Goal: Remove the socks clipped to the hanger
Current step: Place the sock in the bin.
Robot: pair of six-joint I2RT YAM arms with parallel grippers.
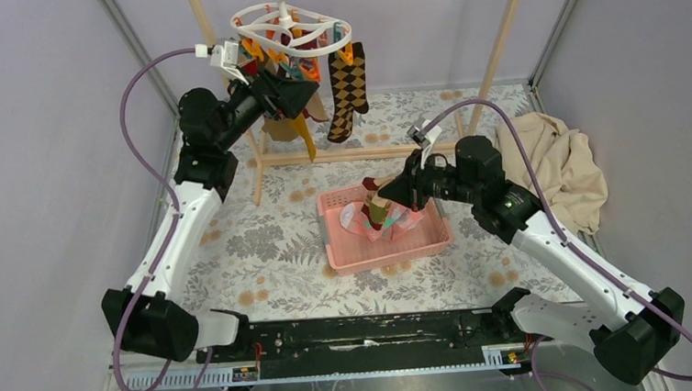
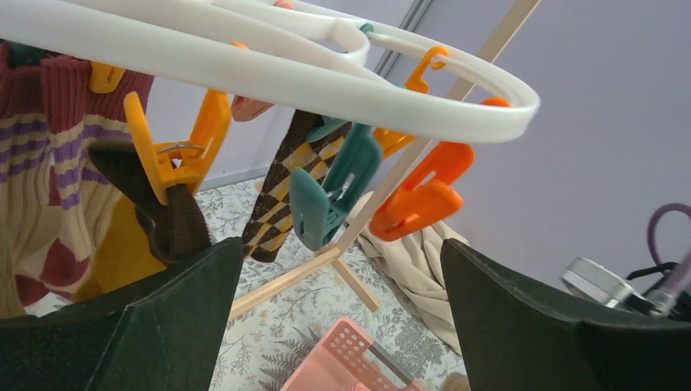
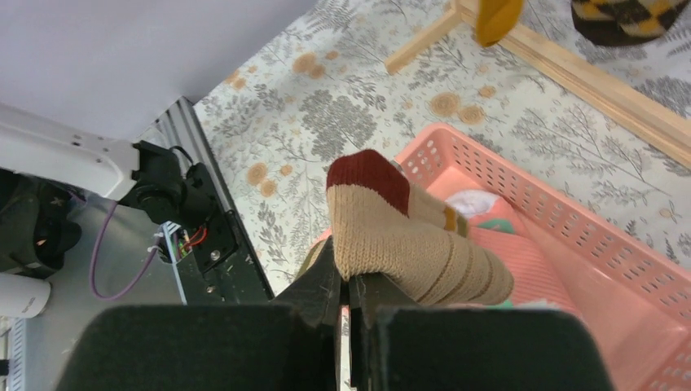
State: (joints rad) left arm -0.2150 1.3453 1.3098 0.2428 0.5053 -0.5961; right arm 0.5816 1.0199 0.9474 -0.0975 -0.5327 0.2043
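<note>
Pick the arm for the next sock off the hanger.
Left. Left gripper is open at the hanger beside the brown sock; right gripper is shut on a striped sock over the pink basket.

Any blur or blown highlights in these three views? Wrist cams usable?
Top external: evenly lit, sharp, soft shadows only on the table. Left wrist: white hanger bright, edges readable; jaws nearly black, featureless. Right wrist: striped sock in focus, knit visible; jaws dark. Both usable.

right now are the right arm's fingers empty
No, the right fingers are shut on a beige sock with a maroon toe, held over the pink basket.
</note>
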